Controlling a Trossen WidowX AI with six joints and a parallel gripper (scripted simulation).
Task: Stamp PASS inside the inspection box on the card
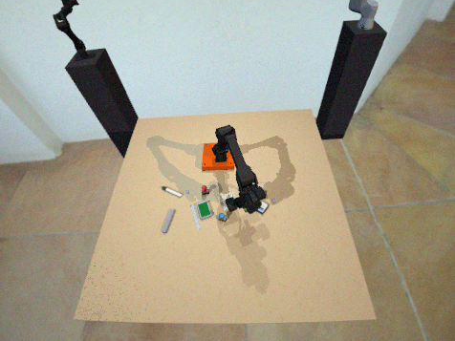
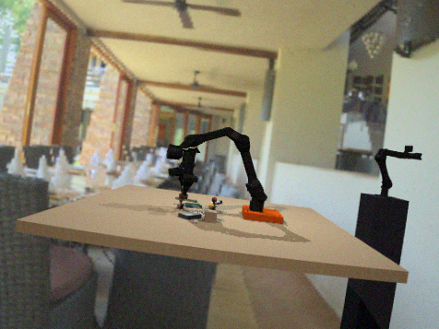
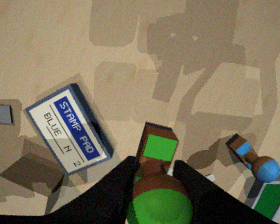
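Jaws stand a little apart, shut on the green-topped stamp, which I take for the PASS one; its wooden block hangs between the fingertips, leaning somewhat in the wrist view. Going left to right there, the blue-labelled stamp pad (image 1: 263, 208) (image 2: 190, 216) (image 3: 50, 135) comes first, beside the green-topped stamp (image 1: 246, 209) (image 2: 182, 195) (image 3: 159, 205). Its lid looks closed, so pressing there would probably leave the face dry. Next stands the blue-topped stamp (image 1: 222, 217) (image 3: 266, 169), upright on the desk (image 1: 215, 282) (image 2: 138, 226); a low sweep toward the green pad (image 1: 205, 209) (image 2: 192, 205) (image 3: 267, 202) could knock it. If my grip slips round the handle, I'd expect a smeared or half-inked print.
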